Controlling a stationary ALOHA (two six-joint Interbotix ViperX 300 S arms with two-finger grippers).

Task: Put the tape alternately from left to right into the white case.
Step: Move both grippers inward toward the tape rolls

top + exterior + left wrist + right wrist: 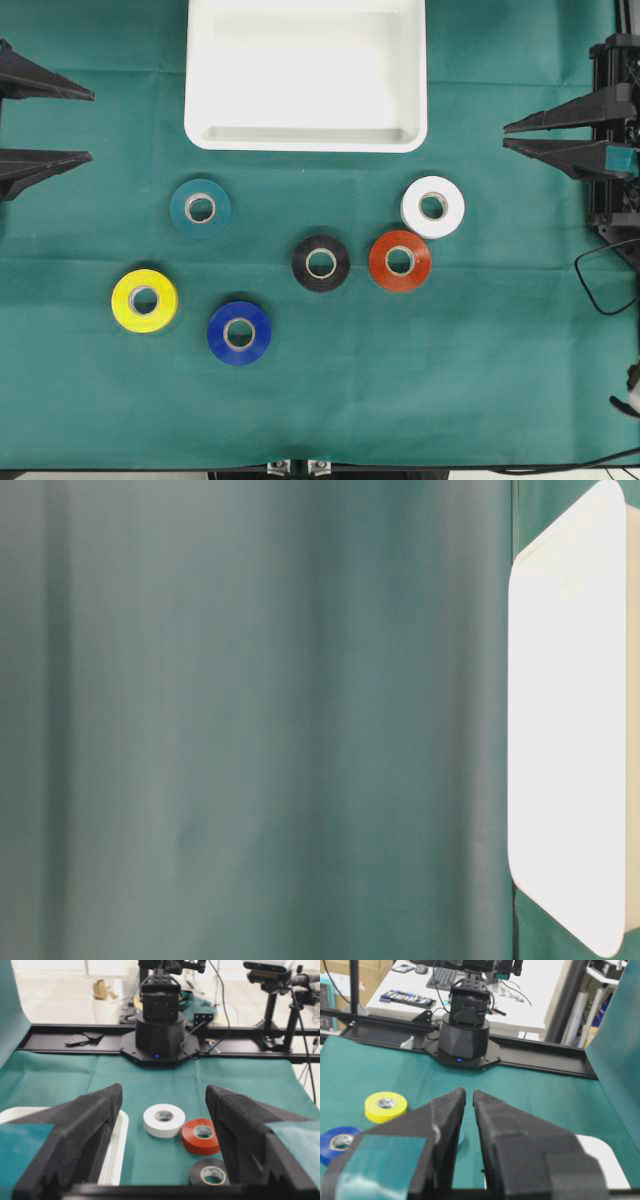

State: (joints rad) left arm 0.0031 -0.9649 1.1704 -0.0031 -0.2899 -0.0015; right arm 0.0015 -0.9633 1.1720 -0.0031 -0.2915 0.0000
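The empty white case (pixel 305 75) lies at the back centre of the green cloth. In front of it lie rolls of tape: teal (pixel 200 208), yellow (pixel 144 300), blue (pixel 239 333), black (pixel 321 263), red (pixel 400 260) and white (pixel 433 207). My left gripper (pixel 91 126) hovers at the left edge, open and holding nothing; its view shows the white tape (pixel 164 1120), red tape (pixel 201 1136), black tape (pixel 210 1172) and the case rim (pixel 116 1155). My right gripper (pixel 505 137) hangs at the right edge, partly open and holding nothing, facing the yellow tape (pixel 385 1106) and blue tape (pixel 337 1142).
Green cloth covers the whole table. A black cable (pixel 600 280) loops beside the right arm's base (pixel 615 130). Each wrist view shows the opposite arm's black base (pixel 159 1035) (pixel 465 1035) on a rail. The table-level view is a green blur with the case (pixel 570 730) at its right.
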